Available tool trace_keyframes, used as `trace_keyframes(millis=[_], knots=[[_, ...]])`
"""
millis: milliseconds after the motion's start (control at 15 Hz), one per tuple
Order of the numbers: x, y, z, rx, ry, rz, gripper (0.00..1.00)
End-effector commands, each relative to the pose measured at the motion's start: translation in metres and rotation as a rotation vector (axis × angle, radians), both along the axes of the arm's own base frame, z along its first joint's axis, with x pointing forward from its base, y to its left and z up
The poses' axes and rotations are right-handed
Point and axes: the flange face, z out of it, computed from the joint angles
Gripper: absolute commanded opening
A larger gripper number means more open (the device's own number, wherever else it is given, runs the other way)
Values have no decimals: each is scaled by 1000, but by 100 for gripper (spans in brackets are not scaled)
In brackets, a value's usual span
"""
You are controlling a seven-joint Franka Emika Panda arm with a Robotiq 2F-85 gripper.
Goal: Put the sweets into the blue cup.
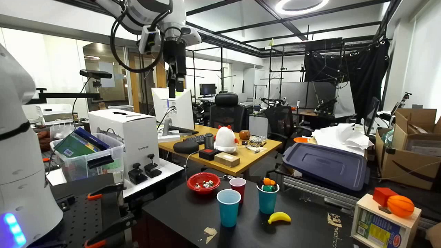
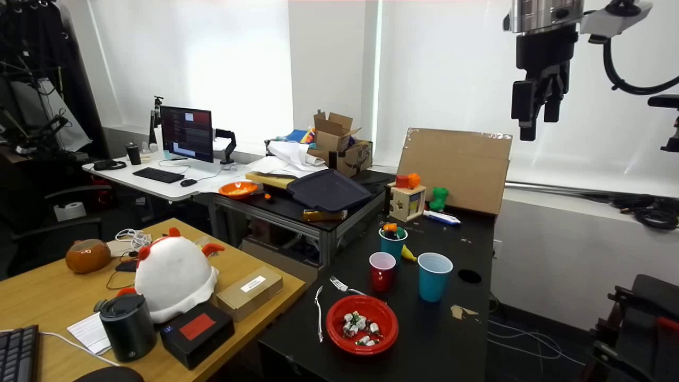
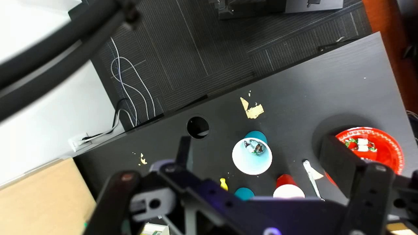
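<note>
High above the black table hangs my gripper (image 1: 176, 89), its fingers spread wide in the wrist view with nothing between them. The blue cup (image 2: 434, 284) stands upright on the table, its white inside (image 3: 247, 163) facing the wrist camera from below. A few foil-wrapped sweets (image 3: 256, 147) lie at the bottom of that cup. Several more silver-and-green sweets (image 2: 360, 324) rest in a red bowl (image 2: 390, 339) at the table's end. From the wrist camera, one finger (image 3: 338, 163) covers part of this bowl.
A red cup (image 2: 382, 278) stands close to the blue cup. Another blue cup (image 1: 267, 203), filled with toys, is near a yellow banana (image 1: 279, 217). A fork (image 2: 342, 285) and a second utensil (image 2: 319, 315) lie beside the bowl. Farther along sits a wooden box (image 2: 407, 204).
</note>
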Motion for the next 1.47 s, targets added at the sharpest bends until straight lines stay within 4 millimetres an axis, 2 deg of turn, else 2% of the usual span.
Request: trace_keyframes(millis=[0, 467, 733, 867, 1067, 1400], knots=[[0, 0, 0, 0, 1, 0, 100], [0, 0, 0, 0, 1, 0, 100], [16, 0, -4, -8, 32, 13, 100], [31, 1, -9, -12, 57, 31, 100], [64, 9, -19, -22, 74, 71, 100], [130, 39, -56, 20, 97, 151, 100]])
